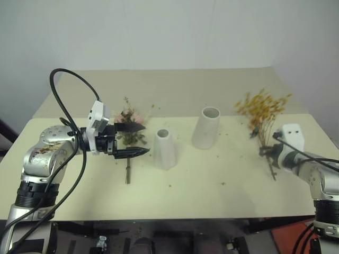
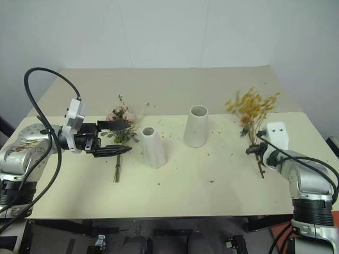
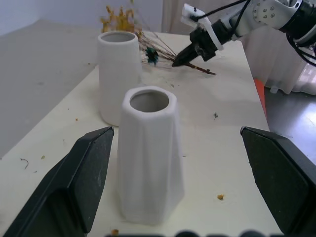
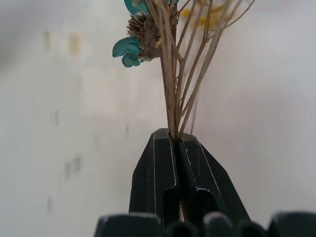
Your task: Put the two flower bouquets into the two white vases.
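Observation:
The yellow-orange flower bouquet (image 1: 262, 108) is at the right of the table. My right gripper (image 1: 264, 152) is shut on its thin stems (image 4: 182, 94), with the flower heads pointing away from me. The pink flower bouquet (image 1: 128, 119) lies on the table at the left, its stem toward the front edge. My left gripper (image 1: 145, 139) hovers over it, open and empty, pointing at the smaller white vase (image 1: 164, 149). That vase stands between its fingers (image 3: 74, 187) in the left wrist view. The taller white vase (image 1: 206, 127) stands upright just right of the smaller one.
Small dried flower bits are scattered over the cream table (image 1: 222, 190). A black cable (image 1: 69, 90) loops up above my left arm. A second surface (image 1: 180, 87) adjoins the table at the back, up to the wall.

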You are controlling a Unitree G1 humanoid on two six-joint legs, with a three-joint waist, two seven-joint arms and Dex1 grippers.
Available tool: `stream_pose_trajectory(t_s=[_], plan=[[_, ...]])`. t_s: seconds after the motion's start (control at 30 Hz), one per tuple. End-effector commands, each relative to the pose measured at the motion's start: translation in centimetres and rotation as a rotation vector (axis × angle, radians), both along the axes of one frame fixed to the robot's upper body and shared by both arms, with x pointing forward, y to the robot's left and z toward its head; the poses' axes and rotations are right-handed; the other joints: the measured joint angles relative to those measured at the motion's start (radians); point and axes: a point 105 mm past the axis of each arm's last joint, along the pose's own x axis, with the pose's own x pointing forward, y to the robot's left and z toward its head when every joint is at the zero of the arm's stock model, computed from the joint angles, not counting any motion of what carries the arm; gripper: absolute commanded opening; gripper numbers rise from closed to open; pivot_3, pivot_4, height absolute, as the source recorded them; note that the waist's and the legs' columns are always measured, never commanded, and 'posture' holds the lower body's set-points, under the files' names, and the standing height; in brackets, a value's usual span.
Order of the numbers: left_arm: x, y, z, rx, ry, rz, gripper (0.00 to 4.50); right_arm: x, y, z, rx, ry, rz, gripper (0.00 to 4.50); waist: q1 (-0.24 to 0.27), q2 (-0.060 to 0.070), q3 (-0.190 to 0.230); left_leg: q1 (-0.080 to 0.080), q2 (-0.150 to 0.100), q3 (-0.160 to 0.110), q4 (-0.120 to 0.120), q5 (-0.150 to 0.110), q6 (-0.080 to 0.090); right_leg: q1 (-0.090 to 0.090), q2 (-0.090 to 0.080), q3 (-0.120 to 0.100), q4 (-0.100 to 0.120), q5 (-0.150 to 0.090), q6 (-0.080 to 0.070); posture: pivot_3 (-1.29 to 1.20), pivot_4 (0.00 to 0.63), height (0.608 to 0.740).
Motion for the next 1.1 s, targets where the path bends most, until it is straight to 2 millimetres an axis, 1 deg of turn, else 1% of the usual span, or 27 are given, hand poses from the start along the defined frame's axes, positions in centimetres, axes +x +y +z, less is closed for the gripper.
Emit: stream_pose_trajectory(t_s=[0.03, 0.07, 0.13, 0.23, 0.33, 0.47, 0.6, 0.73, 0.93, 1.1], plan=[[-0.2, 0.2, 1.5, -0.041, -0.071, 0.001, 4.50, 0.1, -0.3, 6.2, 0.043, -0.310, -0.030, 0.04, 0.000, 0.000, 0.000, 0.000, 0.000, 0.000, 0.000, 0.000, 0.000, 0.000, 0.000, 0.000, 0.000, 0.000, 0.000, 0.00, 0.150, 0.740], [-0.3, 0.2, 1.5, -0.039, -0.072, 0.002, 4.50, 0.0, 0.4, 7.8, 0.056, -0.402, -0.003, 0.04, 0.000, 0.000, 0.000, -0.001, 0.000, 0.000, 0.000, 0.000, 0.000, 0.000, 0.000, 0.000, 0.000, 0.000, 0.000, 0.00, 0.150, 0.740], [-0.2, 0.2, 1.4, -0.039, -0.073, 0.003, 4.50, -0.3, 1.4, 10.0, 0.073, -0.527, 0.038, 0.04, 0.000, 0.000, 0.000, 0.000, 0.000, 0.000, 0.000, 0.000, 0.000, 0.000, 0.000, 0.000, 0.000, 0.000, 0.000, 0.00, 0.150, 0.740], [-0.2, 0.2, 1.4, -0.041, -0.075, 0.006, 4.50, -0.6, 3.6, 12.7, 0.117, -0.641, 0.121, 0.04, -0.004, 0.000, 0.000, 0.000, 0.000, 0.000, 0.000, 0.000, 0.000, 0.000, 0.000, 0.000, 0.001, 0.000, 0.000, 0.00, 0.150, 0.740], [-0.3, 0.2, 1.4, -0.041, -0.076, 0.008, 4.50, -0.5, 5.8, 14.3, 0.144, -0.706, 0.193, 0.04, -0.003, 0.000, 0.000, 0.000, 0.000, 0.000, 0.000, 0.000, 0.000, 0.000, 0.000, 0.000, 0.001, 0.000, 0.000, 0.00, 0.150, 0.740], [-0.3, 0.1, 1.3, -0.043, -0.077, 0.010, 4.50, -0.3, 8.1, 15.9, 0.199, -0.789, 0.252, 0.04, -0.003, 0.000, 0.000, 0.000, 0.000, 0.000, 0.000, 0.000, 0.000, 0.000, 0.000, 0.000, 0.001, 0.000, 0.000, 0.00, 0.150, 0.740], [-0.4, 0.2, 1.2, -0.042, -0.077, 0.013, 4.50, 0.4, 10.2, 16.6, 0.246, -0.854, 0.276, 0.04, -0.003, 0.000, 0.000, 0.000, 0.000, 0.000, 0.000, 0.000, 0.000, -0.001, 0.000, 0.000, 0.001, 0.000, 0.000, 0.00, 0.150, 0.740], [-0.4, 0.3, 1.3, -0.038, -0.077, 0.016, 4.50, 0.6, 12.2, 17.0, 0.275, -0.904, 0.309, 0.04, -0.002, 0.000, 0.000, 0.000, 0.000, 0.000, 0.000, 0.000, 0.000, -0.001, 0.000, 0.000, 0.001, 0.000, 0.000, 0.00, 0.150, 0.740], [-0.5, 0.4, 1.3, -0.031, -0.077, 0.020, 4.50, 1.6, 13.7, 16.1, 0.285, -0.924, 0.301, 0.04, -0.003, 0.001, 0.000, 0.000, 0.000, 0.000, 0.000, 0.000, 0.000, -0.002, 0.000, 0.000, 0.001, 0.000, 0.000, 0.00, 0.150, 0.740], [-0.5, 0.4, 1.3, -0.027, -0.077, 0.020, 4.50, 2.2, 14.4, 15.6, 0.284, -0.939, 0.285, 0.04, -0.004, 0.001, 0.000, 0.000, 0.000, 0.000, 0.000, 0.000, 0.000, -0.002, 0.000, 0.000, 0.001, 0.000, 0.000, 0.00, 0.150, 0.740]])
